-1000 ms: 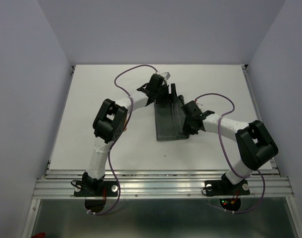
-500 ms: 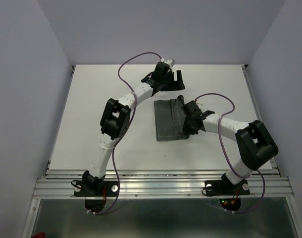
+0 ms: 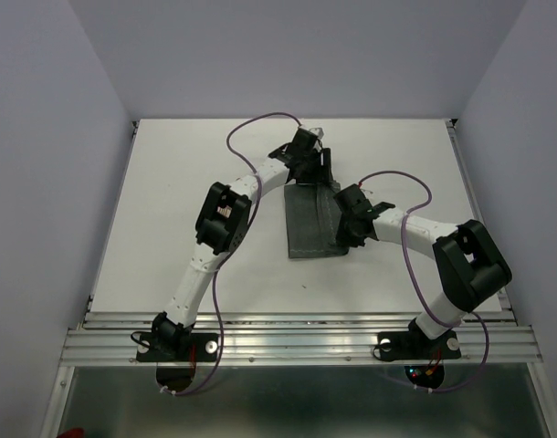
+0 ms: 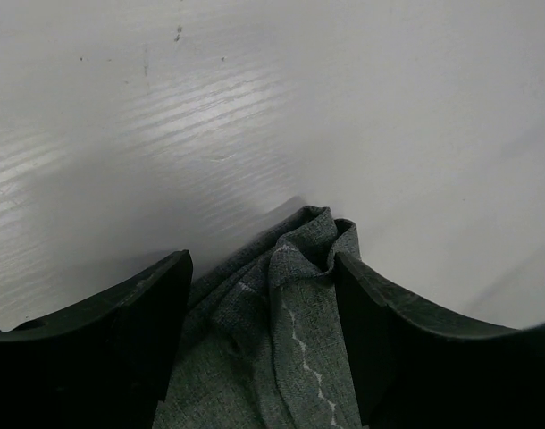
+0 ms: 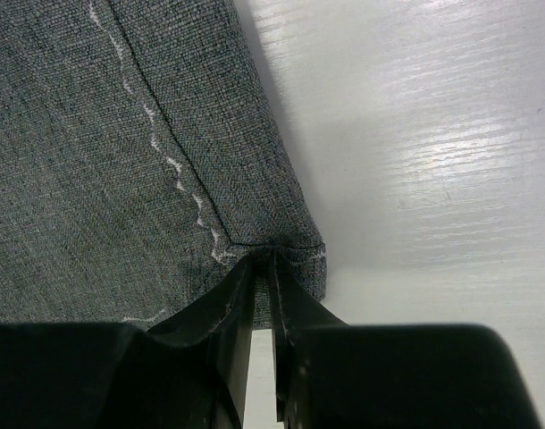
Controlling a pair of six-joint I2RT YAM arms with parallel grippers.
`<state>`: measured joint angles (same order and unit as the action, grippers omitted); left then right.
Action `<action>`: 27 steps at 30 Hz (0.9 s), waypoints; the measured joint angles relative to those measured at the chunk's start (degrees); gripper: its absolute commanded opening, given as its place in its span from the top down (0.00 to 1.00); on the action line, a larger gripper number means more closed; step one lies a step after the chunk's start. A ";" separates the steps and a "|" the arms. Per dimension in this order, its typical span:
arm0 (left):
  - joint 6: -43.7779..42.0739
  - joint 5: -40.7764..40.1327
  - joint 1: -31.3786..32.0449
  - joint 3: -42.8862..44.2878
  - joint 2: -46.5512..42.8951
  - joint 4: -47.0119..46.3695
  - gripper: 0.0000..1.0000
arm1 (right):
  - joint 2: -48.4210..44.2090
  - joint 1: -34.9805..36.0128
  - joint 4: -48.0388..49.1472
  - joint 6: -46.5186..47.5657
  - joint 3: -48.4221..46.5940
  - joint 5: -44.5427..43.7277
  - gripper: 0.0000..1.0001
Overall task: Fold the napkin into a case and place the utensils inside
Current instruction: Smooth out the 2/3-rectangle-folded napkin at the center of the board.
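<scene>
Your napkin (image 3: 310, 224) read dark grey, a fine heathered weave up close, with a pale zigzag stitch line along the hem. The table (image 3: 169, 201) under it was white; your wrist views showed a faint streaked grain, and the left one a few dark specks. Left gripper (image 4: 262, 268) and right gripper (image 5: 264, 268): black fingers. Your left arm (image 3: 225, 214) and right arm (image 3: 466, 260) were white links with black joints. Cables (image 3: 260, 119) purple. Walls (image 3: 306, 55) pale lilac. Near rail (image 3: 297, 339) silver.

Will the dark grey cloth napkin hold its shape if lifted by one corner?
Probably not: the dark grey cloth napkin bunches in soft creases at its corner, so it should droop. Its coarse weave likely resists slipping.
</scene>
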<state>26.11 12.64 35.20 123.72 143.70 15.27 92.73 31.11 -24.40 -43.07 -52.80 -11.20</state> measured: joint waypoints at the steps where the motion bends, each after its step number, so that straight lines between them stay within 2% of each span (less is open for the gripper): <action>1: -0.04 -0.28 0.00 -0.33 0.00 0.02 0.30 | 0.00 0.00 0.00 0.00 0.00 0.00 0.82; 5: -0.15 -0.76 -0.04 -1.49 -0.31 -0.50 0.40 | 0.00 0.00 -0.02 -0.02 0.00 0.00 0.82; 9: -0.20 -0.90 -0.02 -2.43 -0.59 -0.92 0.46 | 0.00 0.00 -0.02 -0.07 0.02 -0.02 0.82; 27: -0.31 -3.30 -0.02 -11.63 -8.28 -2.99 0.46 | 0.50 0.00 -0.04 -0.07 -0.37 0.00 0.82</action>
<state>25.80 9.34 35.18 112.09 135.41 12.27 93.23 31.11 -24.45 -43.13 -53.17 -11.20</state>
